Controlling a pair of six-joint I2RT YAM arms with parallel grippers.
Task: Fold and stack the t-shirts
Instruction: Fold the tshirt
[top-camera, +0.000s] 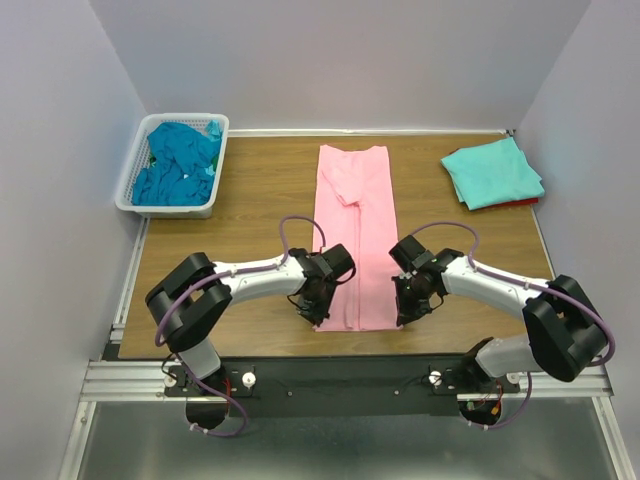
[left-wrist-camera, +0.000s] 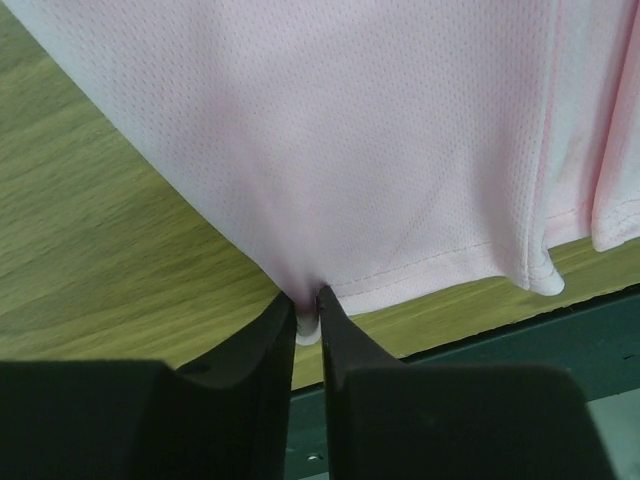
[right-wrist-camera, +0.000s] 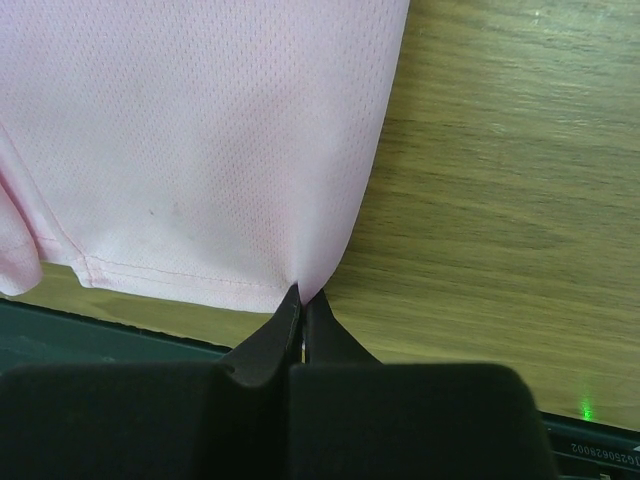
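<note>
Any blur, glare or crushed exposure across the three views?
Top external: even diffuse light, only soft shadows on the table, no glare, pink t-shirt sharp. Left wrist: mesh weave crisp, left claw near-black, surface detail lost. Right wrist: same, weave sharp, right claw crushed dark.

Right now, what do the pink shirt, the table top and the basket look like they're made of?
Pink shirt: probably synthetic mesh knit, matte; tiny pinholes, stitched hem. Table top: wood or wood-look laminate; grain lines, slight sheen. Basket: apparently white plastic; moulded lattice walls.
</note>
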